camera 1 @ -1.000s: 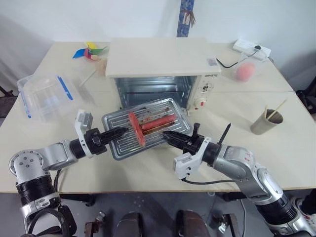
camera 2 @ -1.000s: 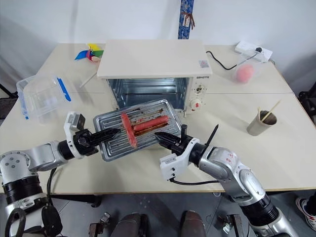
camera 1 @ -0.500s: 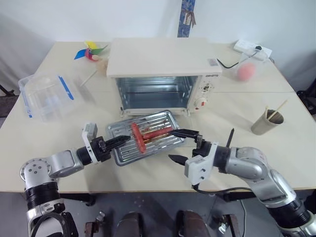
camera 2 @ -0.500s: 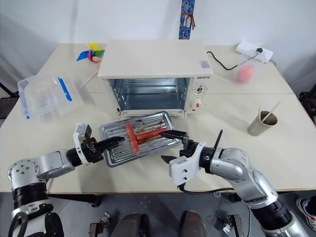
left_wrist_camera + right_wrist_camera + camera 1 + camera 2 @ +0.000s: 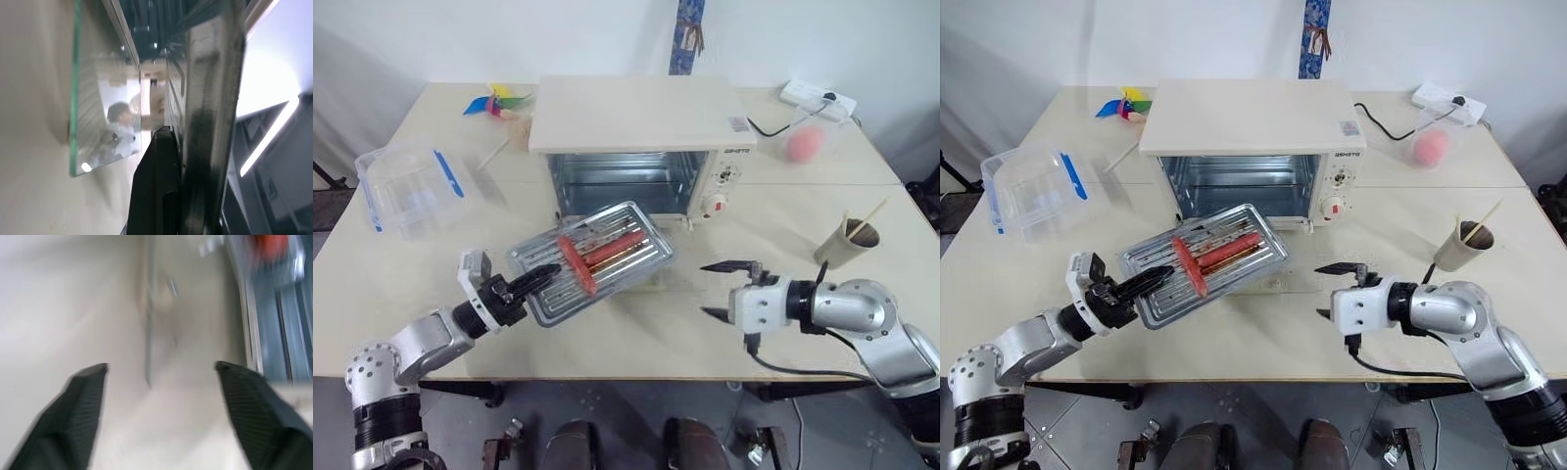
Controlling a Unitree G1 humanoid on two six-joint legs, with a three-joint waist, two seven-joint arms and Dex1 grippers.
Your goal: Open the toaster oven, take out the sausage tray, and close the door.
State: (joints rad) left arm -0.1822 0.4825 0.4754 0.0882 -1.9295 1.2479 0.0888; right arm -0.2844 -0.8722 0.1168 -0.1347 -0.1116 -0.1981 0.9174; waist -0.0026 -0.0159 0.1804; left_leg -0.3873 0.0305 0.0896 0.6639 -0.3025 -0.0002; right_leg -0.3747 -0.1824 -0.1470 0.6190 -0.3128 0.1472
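Observation:
The cream-white toaster oven (image 5: pixel 636 122) stands at the table's middle back with its cavity open. Its glass door (image 5: pixel 683 276) lies folded down flat in front, partly under the tray. The silver sausage tray (image 5: pixel 626 266), holding two red sausages (image 5: pixel 578 264), hovers tilted over the door. My left gripper (image 5: pixel 536 279) is shut on the tray's near left rim. In the left wrist view a black finger (image 5: pixel 156 186) presses against that rim. My right gripper (image 5: pixel 724 290) hangs open to the right of the tray, apart from it, its fingers (image 5: pixel 83 401) spread wide over bare table.
A clear plastic box with blue clips (image 5: pixel 411 186) sits at the left. A paper cup with sticks (image 5: pixel 842 245) stands at the right. A pinwheel (image 5: pixel 494 103), a power strip (image 5: pixel 818 98) and a pink item in a clear container (image 5: pixel 803 142) lie along the back.
My right gripper let go of the tray's right end, opened and swung out to the right. The tray now hangs from the left gripper alone and has tilted.

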